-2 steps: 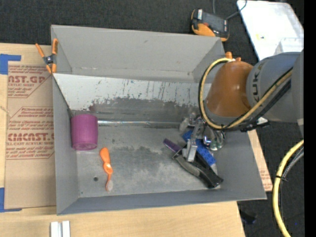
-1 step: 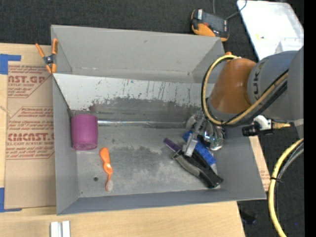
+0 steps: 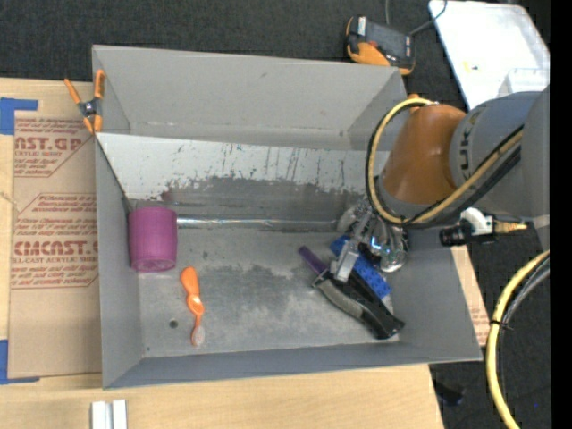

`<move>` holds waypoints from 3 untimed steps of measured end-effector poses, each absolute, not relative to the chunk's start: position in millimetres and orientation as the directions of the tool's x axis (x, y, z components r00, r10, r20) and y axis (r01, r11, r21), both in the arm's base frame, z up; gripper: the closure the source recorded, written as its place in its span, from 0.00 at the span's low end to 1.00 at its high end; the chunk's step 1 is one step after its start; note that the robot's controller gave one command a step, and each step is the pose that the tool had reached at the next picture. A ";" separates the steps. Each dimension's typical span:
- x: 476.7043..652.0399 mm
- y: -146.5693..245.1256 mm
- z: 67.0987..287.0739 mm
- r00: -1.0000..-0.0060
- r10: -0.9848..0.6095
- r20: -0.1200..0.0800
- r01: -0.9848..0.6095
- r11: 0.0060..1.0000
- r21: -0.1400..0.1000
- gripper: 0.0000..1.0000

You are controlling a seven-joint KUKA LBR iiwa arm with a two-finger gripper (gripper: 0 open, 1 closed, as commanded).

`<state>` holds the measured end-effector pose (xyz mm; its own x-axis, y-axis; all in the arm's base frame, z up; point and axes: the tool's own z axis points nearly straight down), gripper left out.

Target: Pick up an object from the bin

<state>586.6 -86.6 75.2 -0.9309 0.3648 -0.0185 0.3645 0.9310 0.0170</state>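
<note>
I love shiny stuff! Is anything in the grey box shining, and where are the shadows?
In the camera view a bright streak shines along the foot of the back wall; in that view the purple cup and orange spoon cast only faint shadows; it looks darkest around the black tool beside the hand.

A purple cup (image 3: 153,237) sits at nine o'clock in the bin (image 3: 268,324), against its wall; a slim orange utensil (image 3: 193,300) lies near it, toward seven o'clock.
</note>
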 end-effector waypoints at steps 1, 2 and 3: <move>585.0 -89.2 158.5 -0.961 0.276 -0.017 0.276 0.961 0.014 0.00; 577.9 -97.8 93.9 -0.931 0.365 -0.019 0.365 0.931 0.017 0.00; 574.8 -95.7 68.0 -0.935 0.353 -0.023 0.352 0.936 0.018 0.00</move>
<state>574.8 -95.7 68.0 -0.9354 0.3528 -0.0225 0.3524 0.9357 0.0178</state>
